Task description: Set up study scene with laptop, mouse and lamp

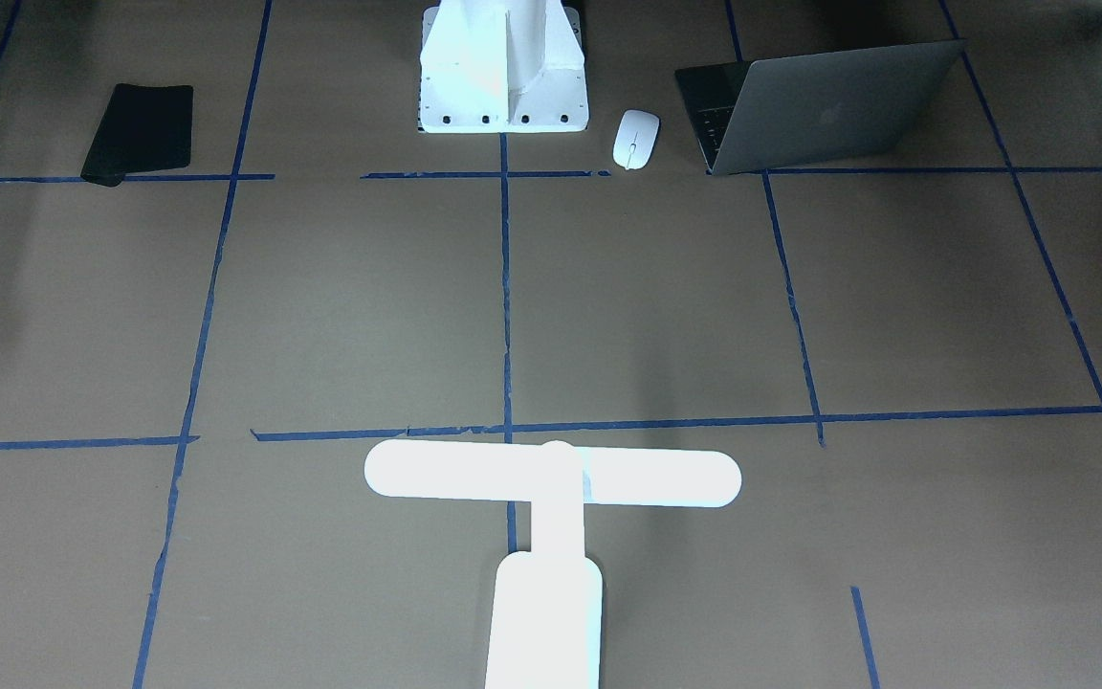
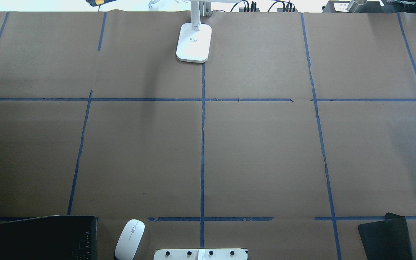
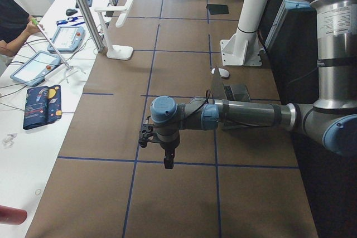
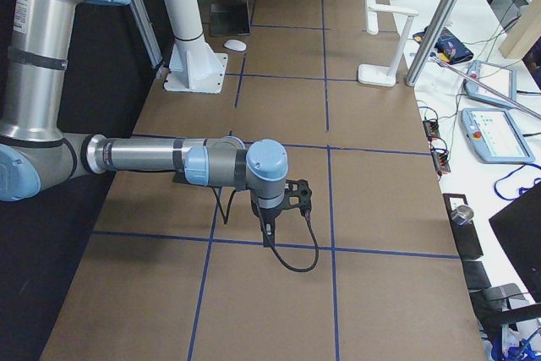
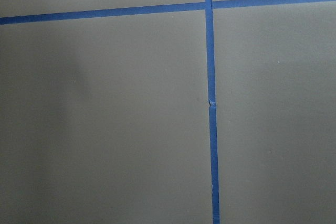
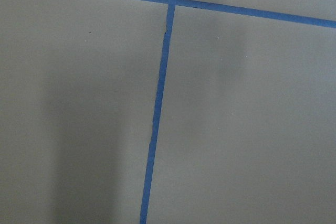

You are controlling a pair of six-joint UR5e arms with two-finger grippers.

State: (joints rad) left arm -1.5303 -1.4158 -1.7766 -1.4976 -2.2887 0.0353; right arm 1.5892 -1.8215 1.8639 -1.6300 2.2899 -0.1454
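Note:
The laptop stands open near the robot's base on its left side, also in the overhead view. The white mouse lies between it and the pedestal, also in the overhead view. The glowing lamp stands upright at the table's far middle edge, with its base in the overhead view. My left gripper hangs over bare paper towards the table's left end; my right gripper does the same at the right end. I cannot tell whether either is open or shut. Both wrist views show only paper and blue tape.
A black mouse pad lies near the base on the robot's right. The white bolted pedestal stands at the near middle edge. A side table with teach pendants, a metal post and an operator lies beyond the far edge.

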